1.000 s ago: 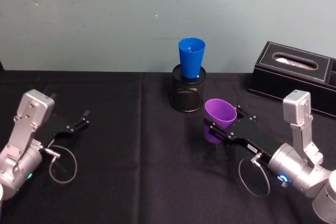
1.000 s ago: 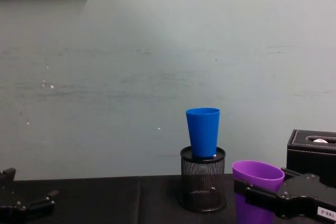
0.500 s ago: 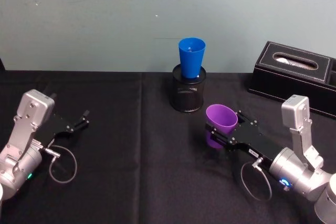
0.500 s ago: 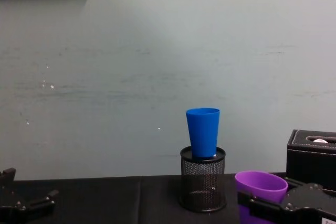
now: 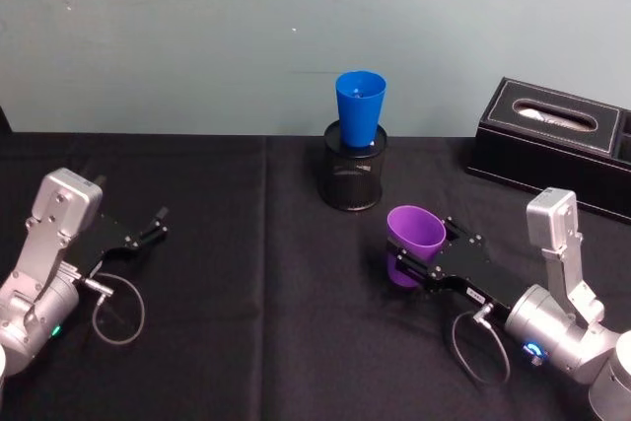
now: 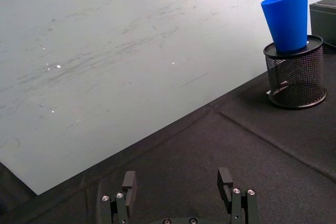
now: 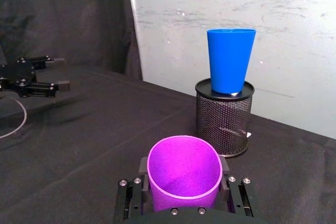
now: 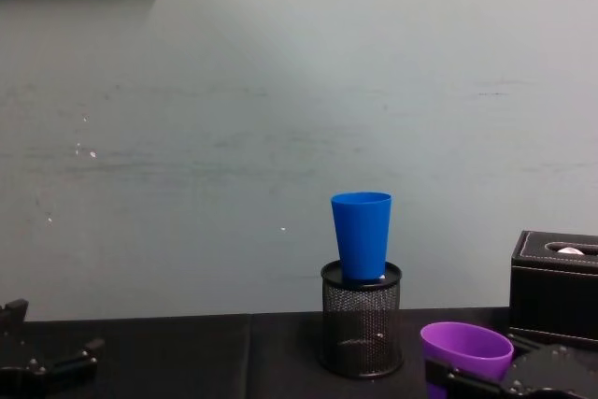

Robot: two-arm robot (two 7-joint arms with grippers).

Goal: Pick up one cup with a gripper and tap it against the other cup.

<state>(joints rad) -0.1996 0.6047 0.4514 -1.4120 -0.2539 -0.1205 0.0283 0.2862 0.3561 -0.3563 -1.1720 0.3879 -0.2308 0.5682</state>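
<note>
Jaws of the right gripper [image 5: 419, 249] pinch the purple cup [image 5: 414, 232] from both sides at the near right of the black-covered table [image 5: 246, 342], holding it low and tilted with its mouth up. At the near left the left gripper [image 5: 156, 224] hangs with its fingers spread and nothing between them. Farther back, near the middle and apart from the purple cup, the blue cup [image 5: 359, 105] stands upright on a black mesh pen holder [image 5: 353, 179].
</note>
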